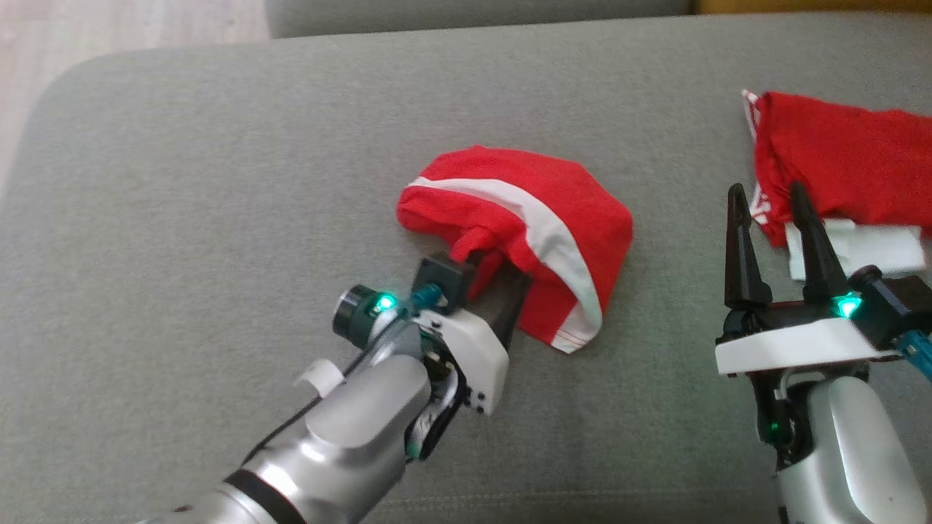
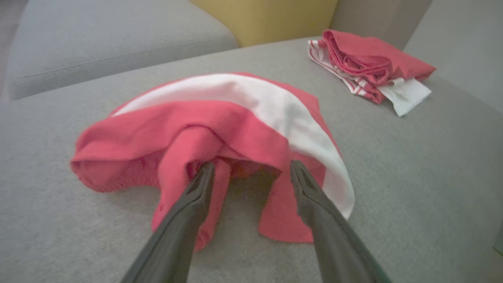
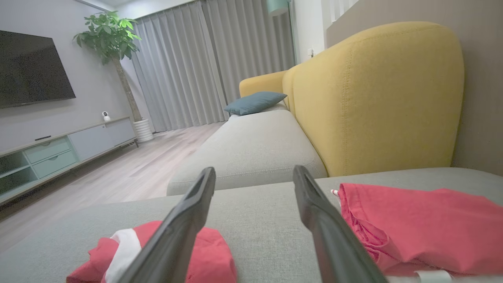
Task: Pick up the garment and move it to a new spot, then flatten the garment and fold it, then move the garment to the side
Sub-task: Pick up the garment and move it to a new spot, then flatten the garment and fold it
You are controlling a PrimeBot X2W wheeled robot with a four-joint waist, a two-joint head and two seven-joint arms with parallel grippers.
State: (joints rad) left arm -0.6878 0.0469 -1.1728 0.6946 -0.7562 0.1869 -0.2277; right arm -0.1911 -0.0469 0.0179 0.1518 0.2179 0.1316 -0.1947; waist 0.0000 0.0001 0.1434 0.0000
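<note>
We see the red garment [image 1: 539, 196], crossed by a white band, lying in a crumpled heap near the middle of the grey sofa cushion [image 1: 218, 182]. Our left tool [image 2: 251, 175] reaches into its near edge with two dark fingers [image 2: 188, 208] set well apart. Their tips sit under a drooping red fold, and nothing is pinched between them. Our right tool [image 1: 768, 196] hovers to the right of the heap, apart from it, fingers spread and empty, pointing away from us. Just beyond its tips lies a second red garment [image 1: 852, 153], gathered into a flat pile, with striped trim and a white piece [image 1: 874, 247] at its near edge. Behind the cushion rises a yellow backrest [image 3: 373, 98].
</note>
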